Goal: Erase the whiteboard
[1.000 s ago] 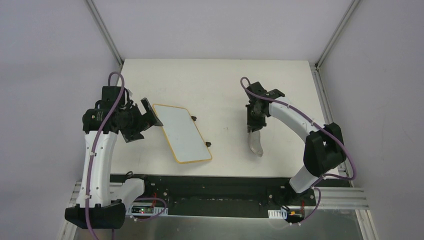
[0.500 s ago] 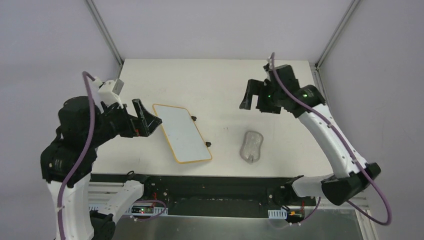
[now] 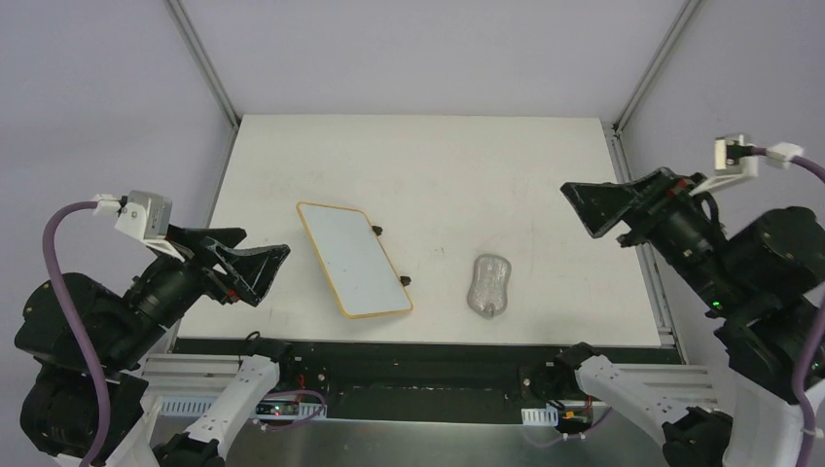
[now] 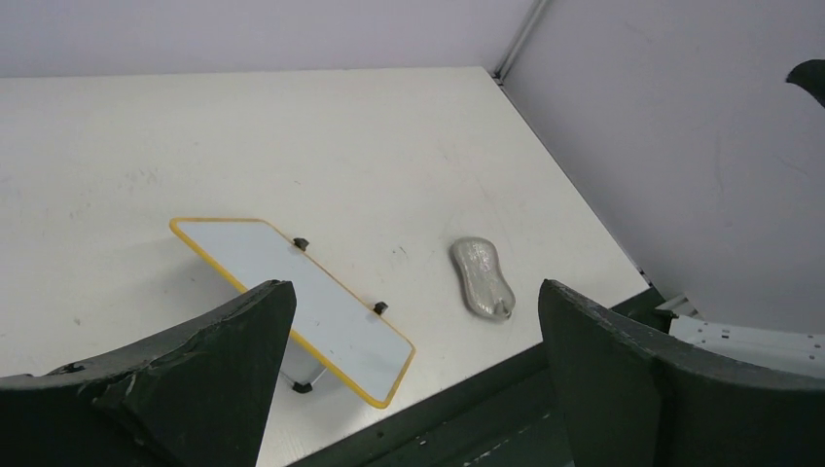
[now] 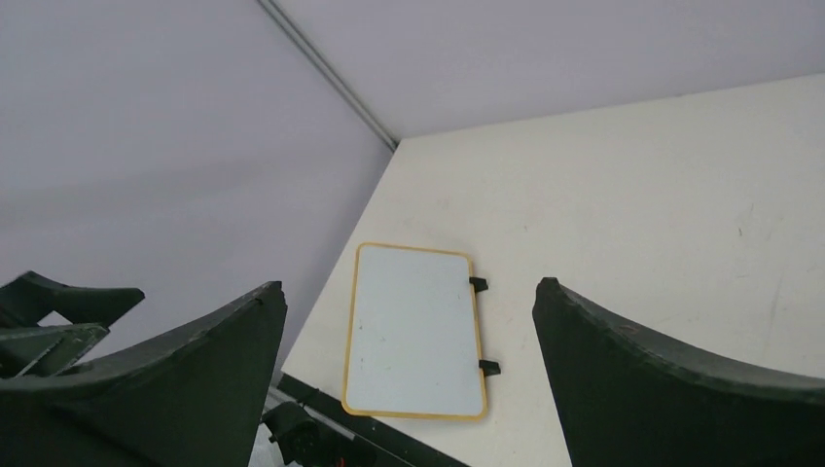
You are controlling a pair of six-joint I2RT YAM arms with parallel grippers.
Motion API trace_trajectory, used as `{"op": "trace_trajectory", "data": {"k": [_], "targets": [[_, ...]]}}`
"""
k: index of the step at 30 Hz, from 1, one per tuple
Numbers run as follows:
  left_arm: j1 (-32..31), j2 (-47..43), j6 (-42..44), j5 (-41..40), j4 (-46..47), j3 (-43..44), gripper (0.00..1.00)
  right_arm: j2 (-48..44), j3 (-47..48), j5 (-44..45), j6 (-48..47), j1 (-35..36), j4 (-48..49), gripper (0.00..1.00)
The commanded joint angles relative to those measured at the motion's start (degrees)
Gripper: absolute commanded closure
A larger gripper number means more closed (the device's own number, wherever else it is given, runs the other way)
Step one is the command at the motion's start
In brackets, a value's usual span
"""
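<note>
The whiteboard (image 3: 355, 260) lies left of centre on the table, wiped blank apart from faint specks, with a yellow-tan rim and small black feet; it also shows as the whiteboard (image 4: 292, 292) and the whiteboard (image 5: 413, 331) in the wrist views. My left gripper (image 3: 261, 265) hangs open above the table's near left edge, well away from the board, and holds nothing (image 4: 413, 292). My right gripper (image 3: 582, 209) is raised at the far right, open and empty (image 5: 407, 285). Neither gripper touches anything.
A grey lumpy oblong pad (image 3: 489, 285) lies flat on the table right of the board, near the front edge, also visible as the pad (image 4: 482, 277). A black rail (image 3: 409, 355) runs along the near edge. Grey walls close in the table on three sides.
The right gripper opened and let go of the grey pad, which now lies on the table. Both arms drew back and up, the left to the near left, the right to the far right.
</note>
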Motion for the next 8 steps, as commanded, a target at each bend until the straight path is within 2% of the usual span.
{"op": "trace_trajectory", "data": {"k": [1,8], "targets": [[-0.5,-0.6,1.0,-2.6,2.4,0.7,0.01,-0.2,2.8,7.3,3.5,0.2,-0.3,0.0],[-0.5,-1.1,-0.1,-2.8,2.0,1.0,0.01,-3.5,2.0,8.1,5.4,0.2,-2.0,0.0]]}}
